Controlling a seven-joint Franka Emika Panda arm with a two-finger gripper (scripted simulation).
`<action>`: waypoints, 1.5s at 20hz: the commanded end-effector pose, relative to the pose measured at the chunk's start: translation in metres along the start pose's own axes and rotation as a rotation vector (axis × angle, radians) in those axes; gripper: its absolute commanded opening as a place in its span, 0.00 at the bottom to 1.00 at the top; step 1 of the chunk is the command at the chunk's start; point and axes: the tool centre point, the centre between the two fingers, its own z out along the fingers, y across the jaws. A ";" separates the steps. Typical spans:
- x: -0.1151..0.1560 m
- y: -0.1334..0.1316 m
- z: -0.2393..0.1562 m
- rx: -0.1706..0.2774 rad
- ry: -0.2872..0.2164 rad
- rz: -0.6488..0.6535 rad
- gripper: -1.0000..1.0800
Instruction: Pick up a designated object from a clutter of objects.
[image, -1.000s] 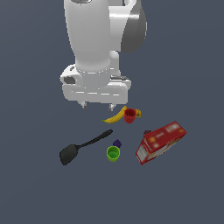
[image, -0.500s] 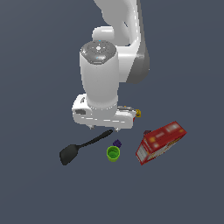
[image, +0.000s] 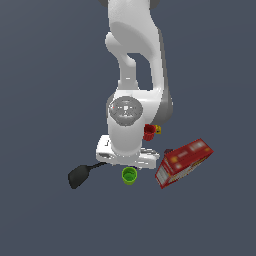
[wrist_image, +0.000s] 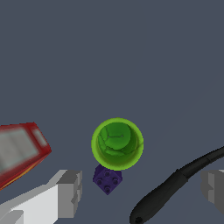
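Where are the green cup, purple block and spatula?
green cup (wrist_image: 117, 143), wrist view, inside of its open bowl
purple block (wrist_image: 107, 180), wrist view, studded top face
spatula (image: 78, 175), exterior view, black blade

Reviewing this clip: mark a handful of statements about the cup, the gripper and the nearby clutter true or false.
1. The green cup stands upright, mouth up. True.
2. The gripper is shut on the cup. False: its fingers stand wide apart, gripping nothing.
3. A purple block lies right beside the cup. True.
4. The black spatula lies inside the cup. False: it lies on the floor beside it.
5. The red box is on the exterior view's left of the cup. False: on its right.
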 end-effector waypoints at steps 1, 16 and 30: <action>0.004 -0.005 0.016 0.001 -0.002 0.006 0.96; 0.007 -0.013 0.048 0.003 -0.008 0.014 0.96; 0.007 -0.013 0.093 0.004 -0.007 0.015 0.96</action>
